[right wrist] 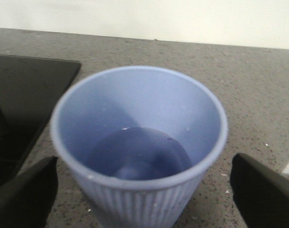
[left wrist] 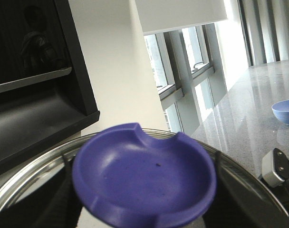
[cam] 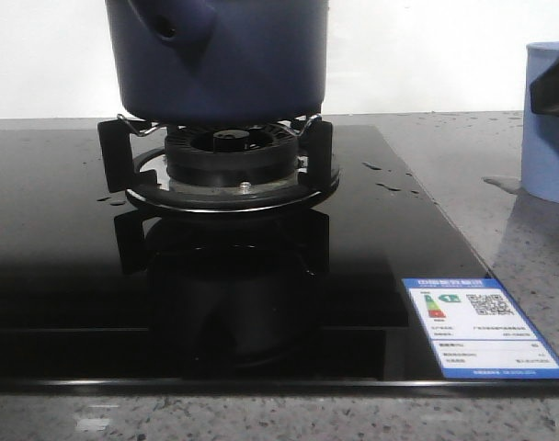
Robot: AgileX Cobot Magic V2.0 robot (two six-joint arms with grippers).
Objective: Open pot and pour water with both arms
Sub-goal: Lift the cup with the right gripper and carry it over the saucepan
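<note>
The dark navy pot point(cam: 220, 60) stands on the gas burner point(cam: 229, 161) at the back middle of the front view; its top is cut off by the frame, and its handle socket point(cam: 165, 28) faces front-left. In the left wrist view the lid's purple-blue knob point(left wrist: 144, 175) with notched rim fills the space between my left gripper's point(left wrist: 144, 202) dark fingers point(left wrist: 63, 199), which grip it. A pale-blue ribbed cup point(right wrist: 139, 142) with water in it stands on the counter at the right. My right gripper point(right wrist: 142, 194) is open, one finger point(right wrist: 21, 194) on each side of the cup, apart from it.
The burner sits in a black glass hob point(cam: 59, 239) with an energy label point(cam: 482, 326) at its front right corner. Water drops and a small puddle point(cam: 505, 182) lie near the cup. The lid's steel rim point(left wrist: 21, 180) curves behind its knob. A small blue bowl point(left wrist: 286, 111) rests on the counter.
</note>
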